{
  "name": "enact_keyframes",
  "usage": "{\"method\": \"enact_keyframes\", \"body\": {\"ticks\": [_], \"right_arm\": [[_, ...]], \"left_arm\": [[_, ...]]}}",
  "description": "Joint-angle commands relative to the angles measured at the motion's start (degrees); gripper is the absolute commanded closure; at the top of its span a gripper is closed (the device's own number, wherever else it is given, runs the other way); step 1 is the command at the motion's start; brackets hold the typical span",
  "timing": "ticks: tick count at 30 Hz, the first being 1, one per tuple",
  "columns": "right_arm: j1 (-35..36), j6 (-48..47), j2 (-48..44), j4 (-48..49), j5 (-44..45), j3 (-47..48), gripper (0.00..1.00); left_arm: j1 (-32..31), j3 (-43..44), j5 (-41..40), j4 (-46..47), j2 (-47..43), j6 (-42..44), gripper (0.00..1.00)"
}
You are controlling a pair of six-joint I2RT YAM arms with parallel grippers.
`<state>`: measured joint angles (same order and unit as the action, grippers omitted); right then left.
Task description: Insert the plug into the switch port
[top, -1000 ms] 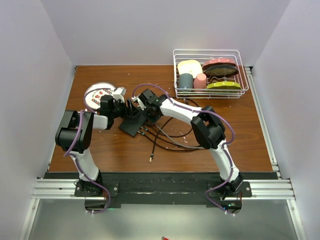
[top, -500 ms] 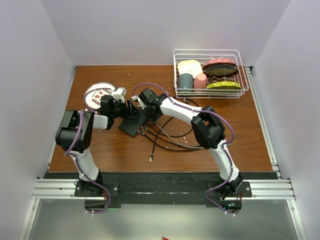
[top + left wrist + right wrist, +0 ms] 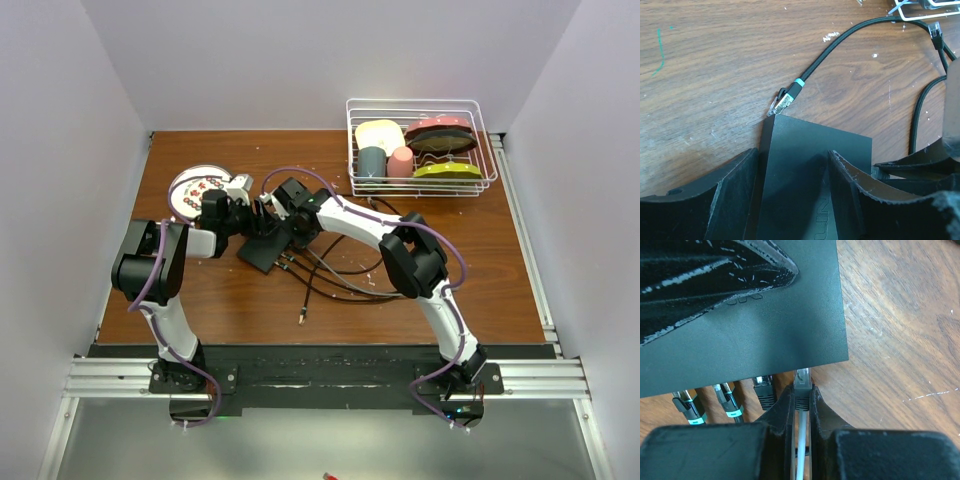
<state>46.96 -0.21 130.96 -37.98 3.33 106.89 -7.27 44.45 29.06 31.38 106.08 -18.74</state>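
The clear plug (image 3: 802, 376), pinched in the closed right gripper (image 3: 801, 401), sits just at the port edge of the black switch (image 3: 740, 330). The switch lies on the scuffed wooden table (image 3: 480, 260) under the parted fingers of the left gripper (image 3: 792, 156). Pale walls (image 3: 300, 60) enclose the table. The switch's embossed lettering is unreadable.

The scratched brown wooden surface (image 3: 480, 260) carries a flat matte-black rectangular switch (image 3: 262, 255) near its middle, with loose black cables (image 3: 340, 285) just beside it. A round white plate (image 3: 192, 190) lies far left, and a white wire rack (image 3: 410, 100) stands far right.
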Motion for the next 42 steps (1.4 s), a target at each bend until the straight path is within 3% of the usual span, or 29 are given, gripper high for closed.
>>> {"method": "enact_keyframes", "body": {"ticks": [1,12,24,42], "right_arm": [[0.7,-0.2,0.5,2.0,-1.3,3.4,1.0],[0.7,-2.1,1.9,2.0,-0.2,4.5,1.0],[0.8,-5.1,3.7,0.0,-0.3,8.2,1.0],[0.8,-1.8,-0.9,13.7,0.4,0.4,1.0]], "left_arm": [[-0.8,1.7,1.0,0.5,0.5,1.3,0.39],[-1.3,1.9,2.0,0.8,0.5,2.0,0.4],[-2.2,2.6,4.0,0.3,1.1,3.4,0.49],[-3.1,4.7,6.9,-2.9,2.7,3.6,0.58]]}}
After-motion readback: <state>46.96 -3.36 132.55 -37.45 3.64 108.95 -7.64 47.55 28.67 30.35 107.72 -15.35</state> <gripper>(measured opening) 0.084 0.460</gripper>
